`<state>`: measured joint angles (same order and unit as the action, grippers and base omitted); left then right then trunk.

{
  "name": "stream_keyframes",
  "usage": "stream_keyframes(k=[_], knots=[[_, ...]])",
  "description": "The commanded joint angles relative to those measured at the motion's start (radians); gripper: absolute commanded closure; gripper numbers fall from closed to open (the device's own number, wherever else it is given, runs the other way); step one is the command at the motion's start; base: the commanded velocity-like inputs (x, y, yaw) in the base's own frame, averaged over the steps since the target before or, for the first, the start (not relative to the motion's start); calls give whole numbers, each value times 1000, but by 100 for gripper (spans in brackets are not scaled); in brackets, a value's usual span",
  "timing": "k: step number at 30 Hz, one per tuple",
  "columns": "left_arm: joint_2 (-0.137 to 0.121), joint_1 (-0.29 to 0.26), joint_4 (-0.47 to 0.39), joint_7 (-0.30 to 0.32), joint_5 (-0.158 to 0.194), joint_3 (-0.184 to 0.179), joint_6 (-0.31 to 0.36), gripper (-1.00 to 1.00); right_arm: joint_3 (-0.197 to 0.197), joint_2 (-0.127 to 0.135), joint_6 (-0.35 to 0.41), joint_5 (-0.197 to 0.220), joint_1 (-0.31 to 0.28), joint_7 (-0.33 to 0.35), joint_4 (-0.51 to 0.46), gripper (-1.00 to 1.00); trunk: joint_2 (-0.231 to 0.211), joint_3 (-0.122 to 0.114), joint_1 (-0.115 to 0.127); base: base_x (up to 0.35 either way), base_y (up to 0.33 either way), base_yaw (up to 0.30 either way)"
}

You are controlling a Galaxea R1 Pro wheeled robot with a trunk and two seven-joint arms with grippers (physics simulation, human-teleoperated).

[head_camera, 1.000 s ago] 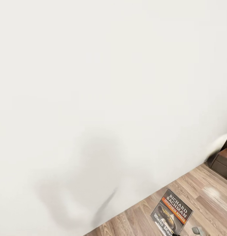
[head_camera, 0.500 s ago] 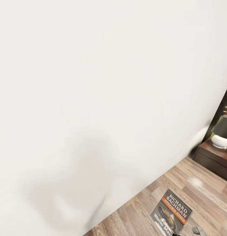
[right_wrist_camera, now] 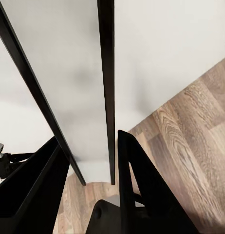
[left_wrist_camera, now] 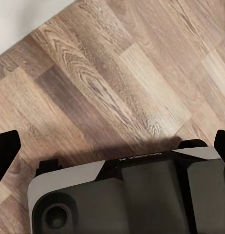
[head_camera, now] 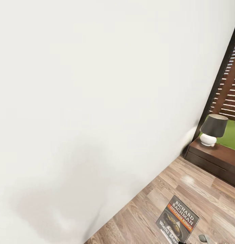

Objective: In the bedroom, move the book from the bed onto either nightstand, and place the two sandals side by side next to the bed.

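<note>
Right gripper (right_wrist_camera: 88, 161) fingers (right_wrist_camera: 134, 175) closed onto thin book (head_camera: 177, 220), seen edge-on as dark strips in right wrist view. In head view book upright, cover facing camera, above wood floor (head_camera: 198, 189), near white wall (head_camera: 97, 101). Left gripper (left_wrist_camera: 112, 146) fingers (left_wrist_camera: 5, 151) spread wide, holding nothing, above floor planks. Beyond book along wall: nightstand (head_camera: 215, 159) in corner, well apart from book. Lamp (head_camera: 212, 130), dark shade, white base, stood on nightstand. Black-framed window (head_camera: 226, 64) behind nightstand, slatted fence and grass outside.
</note>
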<state>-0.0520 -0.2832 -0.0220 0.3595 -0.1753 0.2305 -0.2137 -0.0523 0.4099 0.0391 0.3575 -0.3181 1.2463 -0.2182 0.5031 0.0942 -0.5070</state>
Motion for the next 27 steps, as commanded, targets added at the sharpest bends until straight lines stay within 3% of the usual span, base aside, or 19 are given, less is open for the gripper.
stream_keyframes(k=[1,16,27], knots=[[0,-1,1,2,-10,9,-4,-100,-8,0,4,-2,-1,4,0,100,2,2,0,0,0,-250],[0,-1,1,2,-10,7,-4,-100,-7,0,4,-2,-1,4,0,100,2,2,0,4,0,-250],[-2,-1,1,2,-10,9,-4,-100,-7,0,4,-2,-1,4,0,100,2,2,0,155,0,-250]])
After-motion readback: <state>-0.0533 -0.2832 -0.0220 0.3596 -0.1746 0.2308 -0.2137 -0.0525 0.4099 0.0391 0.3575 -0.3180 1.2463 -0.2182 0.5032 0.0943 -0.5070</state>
